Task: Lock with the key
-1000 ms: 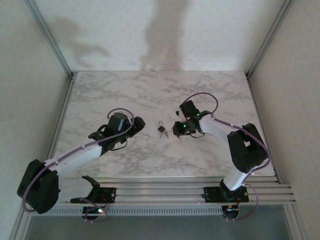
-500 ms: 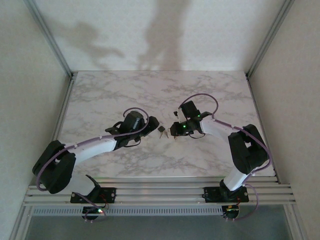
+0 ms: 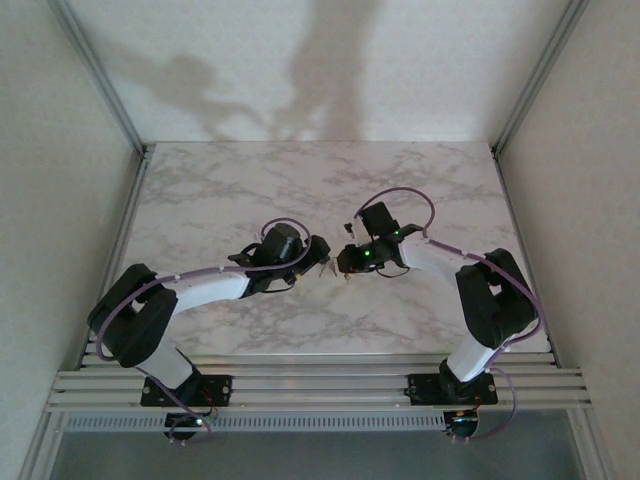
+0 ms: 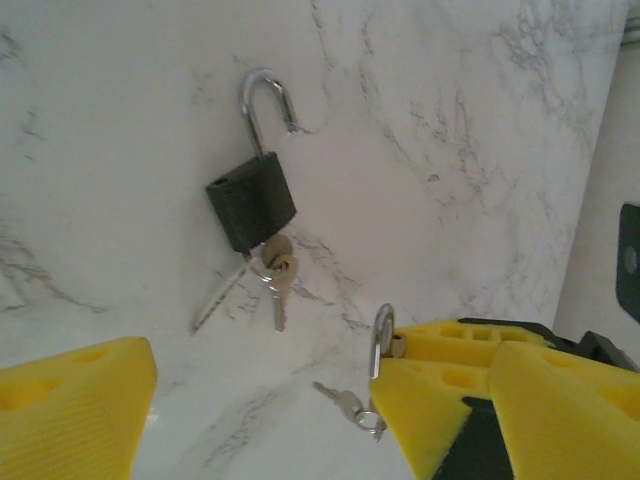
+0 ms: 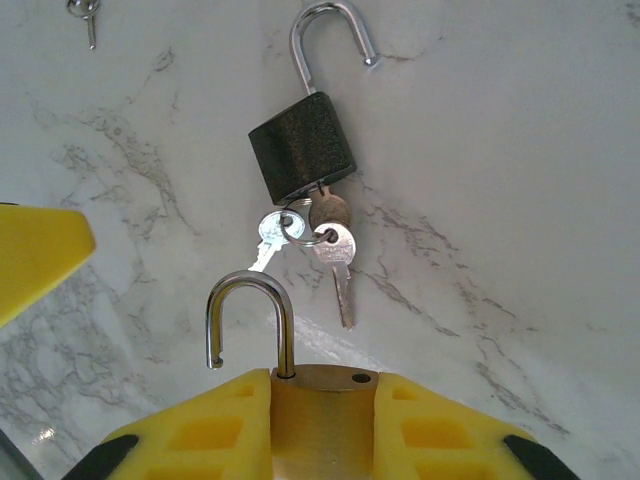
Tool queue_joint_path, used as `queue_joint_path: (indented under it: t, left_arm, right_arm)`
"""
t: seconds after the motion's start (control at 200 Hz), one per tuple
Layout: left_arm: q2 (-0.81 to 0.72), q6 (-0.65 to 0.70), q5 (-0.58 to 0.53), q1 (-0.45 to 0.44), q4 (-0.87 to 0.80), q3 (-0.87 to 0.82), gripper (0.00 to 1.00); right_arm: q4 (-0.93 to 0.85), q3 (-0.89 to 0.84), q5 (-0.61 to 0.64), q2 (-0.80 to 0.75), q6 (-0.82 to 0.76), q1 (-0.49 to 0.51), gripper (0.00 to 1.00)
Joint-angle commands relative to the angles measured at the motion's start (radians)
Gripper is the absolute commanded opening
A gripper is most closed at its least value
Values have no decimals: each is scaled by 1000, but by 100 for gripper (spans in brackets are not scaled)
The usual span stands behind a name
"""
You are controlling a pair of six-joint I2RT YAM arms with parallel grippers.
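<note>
We see soft, even, rather dim light in the top view. The white marble-patterned tabletop looks greyish there, and 2 broad, fuzzy shadows lie on the pale back wall. The grey aluminium corner posts lean outward toward the top edge. Both wrist views are brighter. In them the small black padlock is sharp, its chrome shackle carries white glints, and thin soft shadows lie beside it. The yellow ribbed finger near the lens is blurred. In the right wrist view the small brass padlock is slightly soft too.
</note>
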Motion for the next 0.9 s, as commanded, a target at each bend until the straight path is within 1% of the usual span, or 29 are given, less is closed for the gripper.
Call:
queue_joint_path:
  t: [0.0, 0.325, 0.38, 0.466, 0.556, 0.896]
  left_arm:
    - [26, -17, 14, -22, 46, 35, 81]
    - [79, -25, 26, -43, 55, 69, 67]
    - [83, -28, 28, -45, 60, 68, 66]
    - [89, -29, 31, -48, 66, 69, 60]
    - [93, -34, 30, -48, 70, 69, 55]
    - [118, -46, 31, -48, 85, 73, 45]
  right_arm:
    - [9, -11, -27, -25, -16, 9, 23]
    - [10, -11, -39, -27, -17, 9, 23]
    - [11, -11, -43, -27, -16, 10, 22]
    - [11, -12, -47, -28, -16, 11, 22]
    - [14, -14, -58, -31, -16, 11, 22]
    - [12, -13, -72, -31, -17, 13, 21]
